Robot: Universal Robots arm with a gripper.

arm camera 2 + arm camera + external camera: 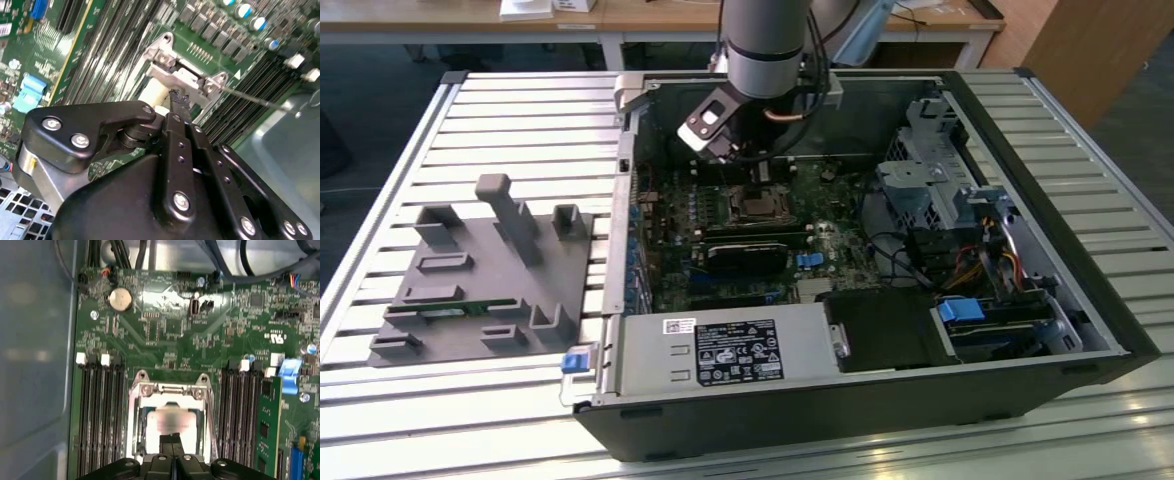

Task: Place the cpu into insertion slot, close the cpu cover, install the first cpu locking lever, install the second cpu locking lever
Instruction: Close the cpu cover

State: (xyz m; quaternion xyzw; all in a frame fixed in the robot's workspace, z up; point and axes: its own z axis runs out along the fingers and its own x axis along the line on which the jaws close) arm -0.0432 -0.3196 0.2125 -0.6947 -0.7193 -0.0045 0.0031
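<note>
Jaws pinched together, my gripper (171,439) touches the thin silver-grey metal cpu cover (170,388) over the silvery-beige square cpu (172,417): cover-closing, I judge; the wire lever (255,98) beside it needs careful hooking.

A slatted metal table (507,110) spans the front; wooden desks (667,18) (white-legged) stand behind.

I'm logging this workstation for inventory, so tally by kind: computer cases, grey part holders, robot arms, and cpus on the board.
Computer case: 1
Grey part holder: 1
Robot arm: 1
Cpu: 1
Total: 4
</note>
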